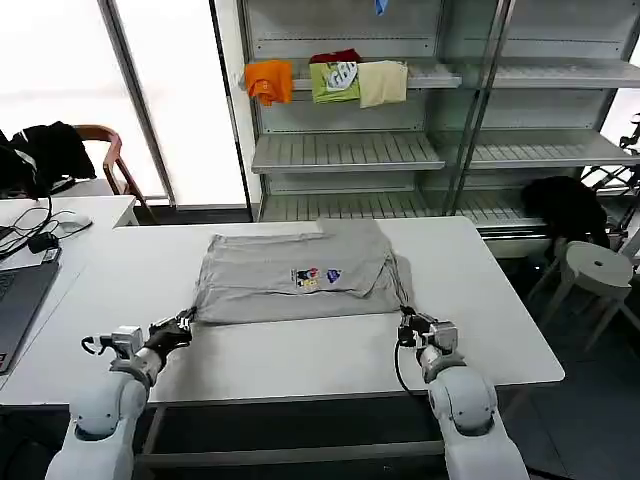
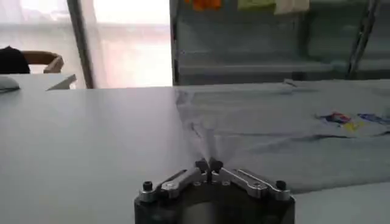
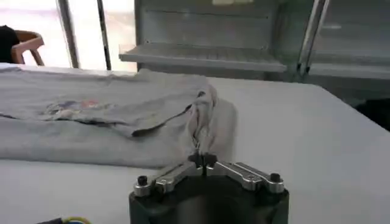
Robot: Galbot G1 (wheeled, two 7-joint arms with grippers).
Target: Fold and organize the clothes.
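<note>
Shirt [image 1: 295,275] mid-frame, long axis left-right, just beyond both grippers. Left gripper [image 1: 183,323] and right gripper [image 1: 408,322] each clamped on a near corner.

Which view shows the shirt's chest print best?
The head view: the print sits square on the shirt, seen from above. The left wrist view catches it flat at a low angle; the right wrist view shows a faint smear.

Bright daylight, washed-out windows

Glare from the windows [image 1: 160,90] at the left bleaches the white table [image 1: 120,280]; both wrist views look soft, their far shelves [image 3: 207,55] hazy.
</note>
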